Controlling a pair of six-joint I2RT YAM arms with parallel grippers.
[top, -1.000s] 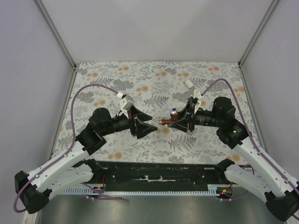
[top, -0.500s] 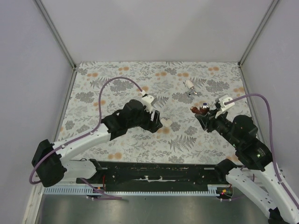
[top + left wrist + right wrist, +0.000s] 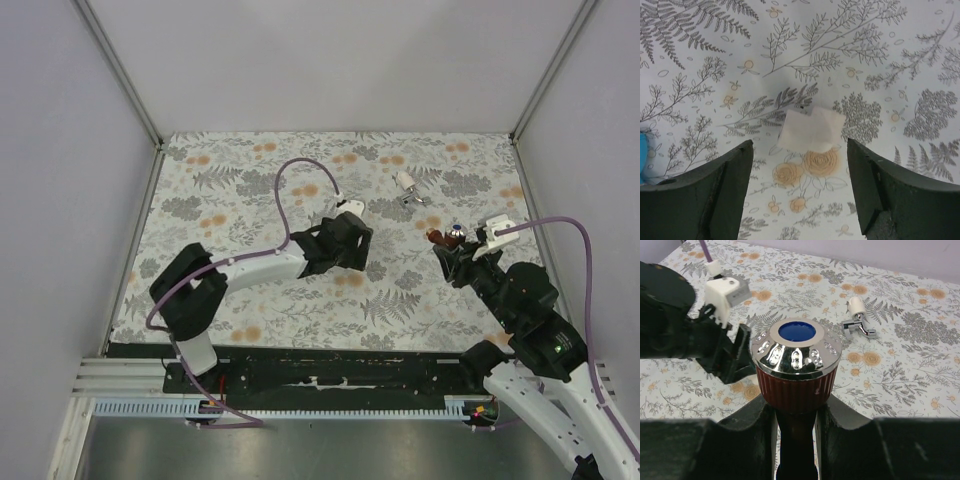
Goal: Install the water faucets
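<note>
- Nearest the arm bases, on the right side, the right fingers [image 3: 752,432] are clamped on the copper-toned faucet [image 3: 796,362], gripping it just below the knob and holding it off the tabletop [image 3: 250,170].
- The knob, chrome-rimmed with a blue centre, points up, across the line of the fingers. In the overhead view a brown end of the faucet sticks out to the left of them. The threaded stem is hidden in the grip, so I cannot tell exactly how it lies.
- To the left of that faucet, near the middle of the tabletop, the left fingers [image 3: 715,187] stand wide apart over the white fitting [image 3: 810,131]. It lies flat, straight ahead of the gap between them and touching neither finger.
- I judge the coming move to turn on this: the fitting lies well apart from the faucet, to its left, and the left arm is much the nearer to it.
- Farthest back, the white-silver faucet [image 3: 407,186] lies on its side on the tabletop, beyond both arms and closer to the right one.
</note>
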